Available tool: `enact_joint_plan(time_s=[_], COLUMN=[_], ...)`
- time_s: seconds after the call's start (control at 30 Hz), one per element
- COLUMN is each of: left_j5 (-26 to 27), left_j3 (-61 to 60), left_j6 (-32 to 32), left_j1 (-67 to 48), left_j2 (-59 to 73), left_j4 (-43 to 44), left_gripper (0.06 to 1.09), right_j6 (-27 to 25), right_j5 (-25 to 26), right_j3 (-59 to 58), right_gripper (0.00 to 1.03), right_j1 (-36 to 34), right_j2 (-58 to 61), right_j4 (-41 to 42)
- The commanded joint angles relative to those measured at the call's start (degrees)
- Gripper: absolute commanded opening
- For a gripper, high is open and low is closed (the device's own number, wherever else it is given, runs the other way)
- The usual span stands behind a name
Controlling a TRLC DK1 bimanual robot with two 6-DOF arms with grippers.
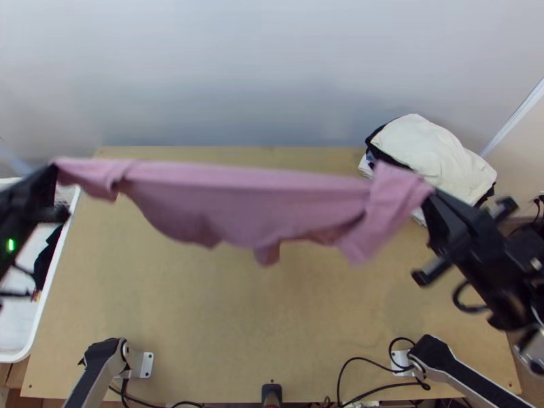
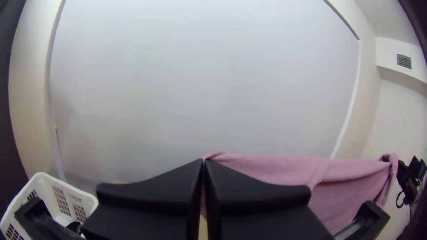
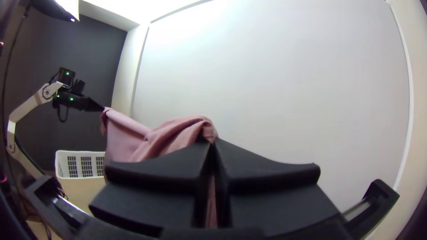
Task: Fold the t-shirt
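held up at the left and angled inward, the left pincer (image 1: 54, 171) is closed on one end of the pink t-shirt (image 1: 238, 200), which hangs stretched and sagging above the wooden surface (image 1: 170, 319) across to the right pincer (image 1: 433, 193), also raised, aimed inward and clamped on the other end.

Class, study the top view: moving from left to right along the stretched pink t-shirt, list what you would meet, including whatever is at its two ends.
Left gripper → pink t-shirt, stretched between the two → right gripper
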Motion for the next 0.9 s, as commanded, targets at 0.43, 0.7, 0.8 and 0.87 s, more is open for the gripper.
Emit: enact_joint_plan(time_s=[0.43, 0.7, 0.8, 0.87], left_j5=[-1.0, -1.0, -1.0, -1.0], left_j3=[-27.9, -34.6, -34.6, -34.2], left_j6=[-6.2, -4.9, -5.0, -5.0], left_j1=[-9.9, -9.9, -10.2, -10.2], left_j2=[-15.4, -6.2, 0.1, 5.0], left_j4=[-10.1, 0.2, 6.3, 10.9], left_gripper=[0.09, 0.09, 0.09, 0.09], right_j6=[8.3, 14.8, 14.8, 14.7], right_j5=[1.2, 1.2, 1.2, 0.6], right_j3=[-12.0, -22.6, -23.3, -23.5], right_gripper=[0.03, 0.03, 0.03, 0.03], right_j1=[1.9, 2.6, 0.8, -0.9], right_j2=[-10.5, -1.4, 4.5, 8.7], right_j4=[-16.1, 0.9, 7.5, 11.5])
